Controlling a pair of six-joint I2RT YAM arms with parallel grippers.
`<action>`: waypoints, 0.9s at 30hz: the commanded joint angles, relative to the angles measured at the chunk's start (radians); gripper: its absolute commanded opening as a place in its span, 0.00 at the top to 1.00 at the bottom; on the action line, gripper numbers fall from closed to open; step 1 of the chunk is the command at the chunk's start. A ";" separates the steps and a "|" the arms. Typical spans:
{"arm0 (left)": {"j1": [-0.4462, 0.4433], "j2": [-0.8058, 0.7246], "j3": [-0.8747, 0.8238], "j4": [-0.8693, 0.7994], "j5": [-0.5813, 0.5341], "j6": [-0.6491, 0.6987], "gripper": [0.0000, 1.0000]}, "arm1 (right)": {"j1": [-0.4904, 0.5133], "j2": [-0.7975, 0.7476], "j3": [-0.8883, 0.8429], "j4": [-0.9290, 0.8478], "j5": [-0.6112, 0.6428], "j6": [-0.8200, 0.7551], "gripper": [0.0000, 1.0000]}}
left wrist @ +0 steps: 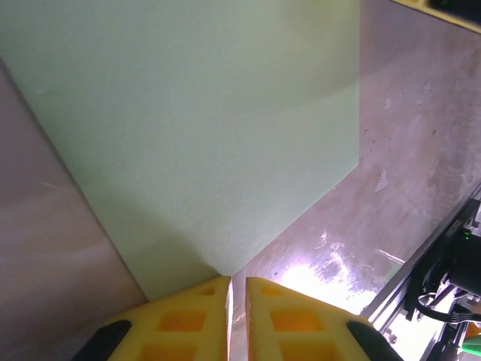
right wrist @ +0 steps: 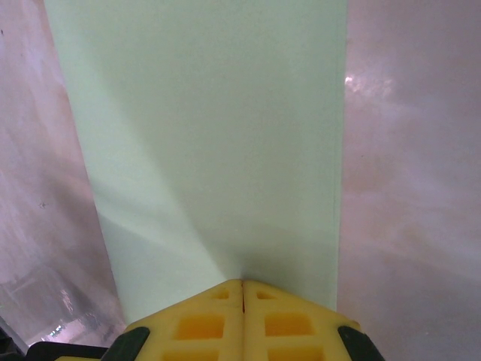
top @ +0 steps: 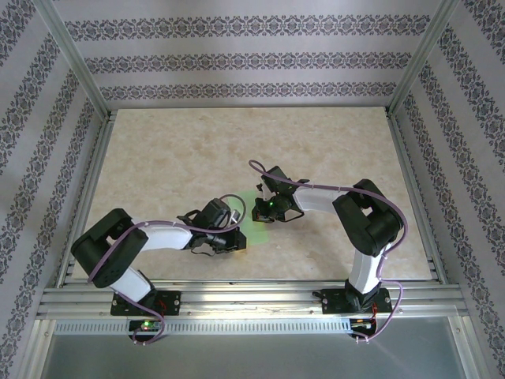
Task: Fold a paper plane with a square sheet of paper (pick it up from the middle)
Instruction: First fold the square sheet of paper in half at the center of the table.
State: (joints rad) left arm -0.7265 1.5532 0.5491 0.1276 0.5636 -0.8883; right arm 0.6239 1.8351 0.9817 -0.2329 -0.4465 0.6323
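My paper (left wrist: 210, 128) is a plain pale green with no marks on it, and my left fingers (left wrist: 188, 320) and right fingers (right wrist: 203, 323) are bright yellow with black behind them. The table (top: 173, 158) is mottled beige, pinkish up close. My arms (top: 170, 235) are white and black with purple cables (top: 254, 166), and the walls (top: 237, 59) carry grey-violet flowered bands on white

looks like a robot test cell in a lab, not a home. boxed in by aluminium frame posts (top: 73, 59) and flat panels of striped ornamental wallpaper (top: 237, 59). inside, a marble-look table top (top: 197, 150) with a left arm (top: 166, 234) and a right arm (top: 319, 197), both cabled, bolted on slotted rails (top: 252, 300) at the near edge.
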 commanded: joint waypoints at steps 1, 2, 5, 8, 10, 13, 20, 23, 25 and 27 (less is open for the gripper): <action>-0.011 -0.069 -0.036 0.020 -0.002 -0.020 0.87 | 0.000 0.032 -0.046 -0.157 0.059 -0.002 1.00; -0.011 -0.105 -0.030 0.014 -0.007 -0.017 0.87 | 0.000 0.025 -0.043 -0.152 0.047 -0.005 1.00; 0.000 -0.193 0.002 -0.046 -0.057 -0.001 0.86 | 0.006 -0.013 -0.025 -0.128 -0.004 -0.009 1.00; 0.042 -0.237 0.032 -0.101 -0.117 0.022 0.86 | 0.026 -0.094 0.013 -0.118 -0.008 -0.005 1.00; 0.077 -0.243 0.040 -0.111 -0.157 0.017 0.86 | 0.038 -0.160 0.031 -0.122 0.013 -0.006 0.99; 0.161 -0.207 0.063 -0.081 -0.140 0.009 0.86 | 0.023 -0.277 0.011 -0.153 0.107 0.022 0.96; 0.263 -0.020 0.196 -0.050 -0.044 0.058 0.86 | -0.115 -0.463 -0.202 -0.101 0.066 0.146 0.88; 0.287 0.062 0.226 0.018 -0.001 0.043 0.86 | -0.116 -0.459 -0.231 -0.099 0.028 0.152 0.88; 0.299 0.111 0.249 0.042 0.016 0.036 0.86 | -0.109 -0.448 -0.247 -0.081 0.000 0.166 0.87; 0.304 0.150 0.275 0.048 0.023 0.035 0.86 | -0.099 -0.439 -0.258 -0.072 -0.008 0.176 0.86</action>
State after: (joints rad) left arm -0.4358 1.6684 0.7887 0.1238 0.5426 -0.8677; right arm 0.5091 1.3842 0.7399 -0.3218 -0.4122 0.7742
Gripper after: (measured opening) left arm 0.142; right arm 0.139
